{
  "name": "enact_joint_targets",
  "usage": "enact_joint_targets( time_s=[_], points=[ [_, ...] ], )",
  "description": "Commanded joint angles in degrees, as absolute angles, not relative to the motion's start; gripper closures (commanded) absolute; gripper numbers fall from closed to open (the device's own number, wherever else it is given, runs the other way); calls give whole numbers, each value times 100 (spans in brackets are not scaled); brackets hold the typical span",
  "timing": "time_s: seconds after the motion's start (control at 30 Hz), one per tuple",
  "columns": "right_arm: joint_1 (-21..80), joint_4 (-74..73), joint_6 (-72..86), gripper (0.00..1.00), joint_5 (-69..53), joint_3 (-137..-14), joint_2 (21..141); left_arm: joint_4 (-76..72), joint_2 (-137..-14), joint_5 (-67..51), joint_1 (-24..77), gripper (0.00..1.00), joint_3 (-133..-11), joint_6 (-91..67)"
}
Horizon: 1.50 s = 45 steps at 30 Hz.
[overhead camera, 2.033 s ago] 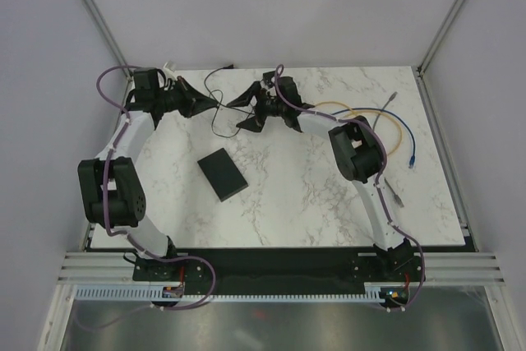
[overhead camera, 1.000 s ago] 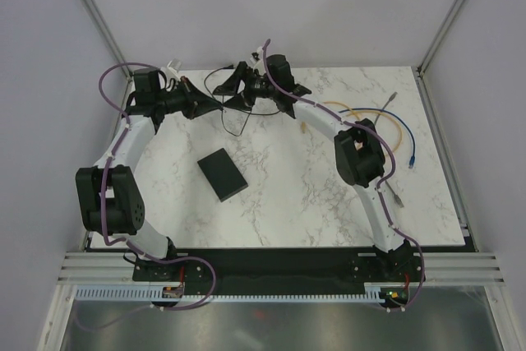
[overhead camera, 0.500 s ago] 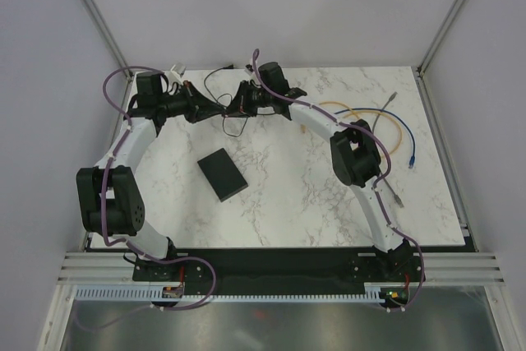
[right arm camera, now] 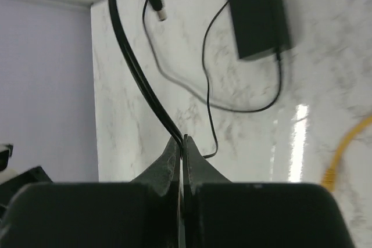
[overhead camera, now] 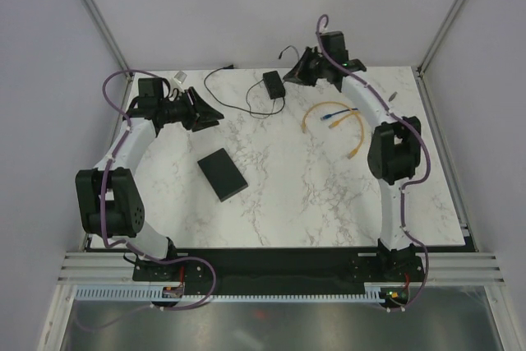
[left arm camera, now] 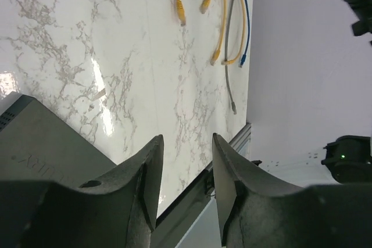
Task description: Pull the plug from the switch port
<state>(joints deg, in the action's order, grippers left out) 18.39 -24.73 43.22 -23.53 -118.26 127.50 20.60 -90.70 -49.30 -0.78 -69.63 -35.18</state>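
Clenched on a black cord [right arm camera: 136, 68] at the right gripper [right arm camera: 181, 140], well apart from the black box [overhead camera: 222, 174]. Parted and empty at the left gripper [left arm camera: 186, 140], far nearer, just above that diagonally lying box.

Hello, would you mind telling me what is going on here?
The right gripper is shut on a black cord above the far edge of the table, near the adapter block. The left gripper hovers open at the far left. The switch box lies flat mid-table, with no cable visibly plugged into it.
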Motion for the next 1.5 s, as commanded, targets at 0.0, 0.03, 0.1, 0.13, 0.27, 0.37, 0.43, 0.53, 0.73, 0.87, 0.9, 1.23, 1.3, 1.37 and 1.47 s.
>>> enact_joint_targets(
  time_s=[0.0, 0.03, 0.1, 0.13, 0.27, 0.37, 0.43, 0.53, 0.73, 0.87, 0.9, 1.23, 1.3, 1.37, 1.47],
  points=[
    [1346, -3075, 3876, 100, -1662, -11944, 12033, 2408, -8693, -4641, -62, 55, -7014, -3033],
    [1127, -3328, 3824, 100, -1592, -11997, 11928, 2487, -8675, -4615, -70, 55, -6996, -2971],
    [820, -3559, 3613, 100, -1399, -12137, 11770, 2540, -8657, -4579, -79, 56, -6970, -2918],
    [722, -3716, 3534, 100, -1328, -12164, 11699, 2592, -8649, -4553, -79, 56, -6952, -2892],
    [238, -4034, 3331, 100, -1169, -12208, 11321, 2663, -8613, -4482, -79, 57, -6864, -2883],
    [-122, -4280, 3182, 100, -1143, -12304, 11075, 2707, -8640, -4465, -79, 57, -6820, -2857],
    [-333, -4464, 3068, 100, -1090, -12357, 10926, 2742, -8657, -4447, -79, 58, -6829, -2839],
    [-667, -4710, 2945, 100, -976, -12419, 10758, 2768, -8719, -4473, -79, 58, -6873, -2839],
    [-1212, -5395, 2366, 100, -203, -12709, 10486, 2839, -8842, -4421, -70, 59, -6961, -2830],
    [-1406, -5616, 2145, 100, 368, -12648, 10275, 2883, -8947, -4395, -79, 59, -6979, -2804],
    [-1415, -5686, 2118, 100, 543, -12656, 10240, 2883, -8965, -4395, -70, 59, -6979, -2804],
    [-1099, -5529, 1995, 99, 381, -12666, 10380, 2970, -9123, -4237, -88, 59, -7075, -2733],
    [-863, -5449, 2039, 91, 72, -12665, 10598, 2979, -9123, -4192, -88, 60, -7084, -2733],
    [-669, -5467, 2161, 88, -359, -12648, 10897, 2979, -9184, -4175, -105, 60, -7154, -2742],
    [-326, -5292, 2425, 87, -474, -12244, 11065, 2979, -9351, -4175, -105, 60, -7356, -2803]
  ],
)
